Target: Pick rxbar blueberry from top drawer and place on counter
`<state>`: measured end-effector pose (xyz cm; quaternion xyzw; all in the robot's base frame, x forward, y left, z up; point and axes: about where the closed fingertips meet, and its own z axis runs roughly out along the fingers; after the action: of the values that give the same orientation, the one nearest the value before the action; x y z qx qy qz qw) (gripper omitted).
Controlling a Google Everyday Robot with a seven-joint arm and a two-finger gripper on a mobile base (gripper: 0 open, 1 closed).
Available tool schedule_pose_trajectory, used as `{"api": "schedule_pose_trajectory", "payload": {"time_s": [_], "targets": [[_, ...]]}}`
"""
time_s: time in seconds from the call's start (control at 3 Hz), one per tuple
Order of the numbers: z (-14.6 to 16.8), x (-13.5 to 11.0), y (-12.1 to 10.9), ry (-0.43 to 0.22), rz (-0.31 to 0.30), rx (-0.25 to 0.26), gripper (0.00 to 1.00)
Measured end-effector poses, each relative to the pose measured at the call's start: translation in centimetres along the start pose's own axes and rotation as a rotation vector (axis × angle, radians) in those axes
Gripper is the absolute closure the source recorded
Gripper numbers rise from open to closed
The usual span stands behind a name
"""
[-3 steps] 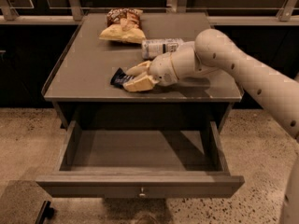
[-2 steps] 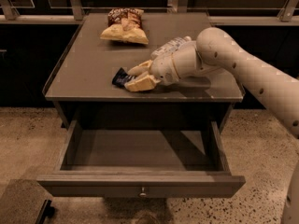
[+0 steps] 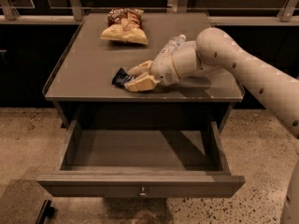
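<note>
The pincer (image 3: 131, 78) is low over the front of the worktop (image 3: 84, 73), its two fingers opening around the rxbar blueberry (image 3: 119, 77). The bar's dark end sticks out left of the fingertips, its long axis roughly in line with them. It seems to rest on the surface.

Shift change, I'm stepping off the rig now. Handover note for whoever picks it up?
Arm: the end effector is low over the front middle of the counter, opening around the rxbar blueberry. The bar's free end sticks out to the left.
Bar: at counter level; I cannot tell whether it rests on the surface.
Storage: the top drawer is pulled open, with nothing visible inside.
Done: bar out of the drawer and brought to the counter.
Left: finish releasing it and lift clear. Mind the bottle just behind the wrist; the chip bag sits at the back.
</note>
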<state>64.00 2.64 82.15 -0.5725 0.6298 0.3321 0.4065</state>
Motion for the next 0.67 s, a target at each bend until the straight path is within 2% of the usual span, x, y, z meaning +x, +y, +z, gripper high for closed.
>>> {"api": "schedule_pose_trajectory", "payload": {"time_s": [0.33, 0.67], "targets": [[0.0, 0.0, 0.0, 0.0, 0.0, 0.0, 0.13], [0.01, 0.0, 0.0, 0.0, 0.0, 0.0, 0.0]]}}
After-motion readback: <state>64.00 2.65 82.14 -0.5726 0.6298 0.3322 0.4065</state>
